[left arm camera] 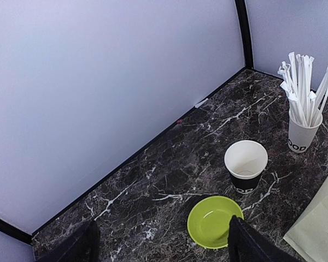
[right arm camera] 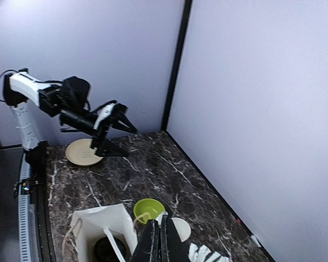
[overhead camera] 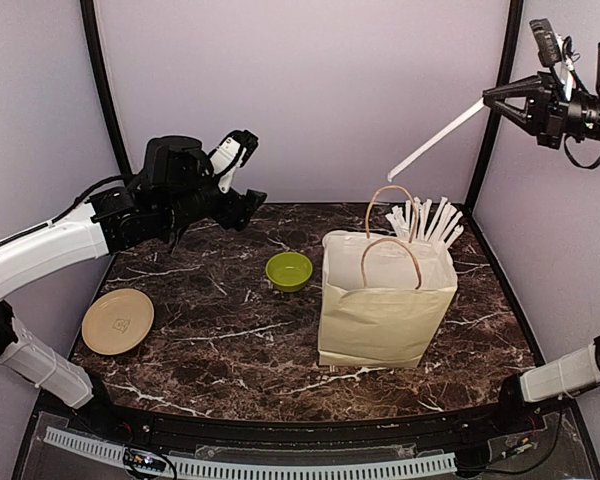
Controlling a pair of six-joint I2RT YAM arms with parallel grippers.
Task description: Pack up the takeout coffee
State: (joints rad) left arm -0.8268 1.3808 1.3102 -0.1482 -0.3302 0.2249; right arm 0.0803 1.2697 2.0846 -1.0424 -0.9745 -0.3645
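"While our left gripper (overhead camera: 248, 168) hung with jaws spread wide and nothing between them, how much room did we have?"

"Bare marble table (overhead camera: 210, 340) lay under it, and the back wall (overhead camera: 310, 100) was close. The open coffee cup (left arm camera: 246, 166) stood below and ahead, just past the green bowl (left arm camera: 214, 221), untouched, near the paper bag (overhead camera: 385, 310)."

"And our arms?"

"Our left arm (overhead camera: 50, 250) reached in raised. Our right gripper (overhead camera: 488, 98), pinched on a white straw (overhead camera: 435, 138), was high by the right wall (overhead camera: 550, 220)."

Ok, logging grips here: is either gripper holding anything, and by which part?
The right gripper pinches a white straw at its upper end; the left gripper is open, holding nothing.
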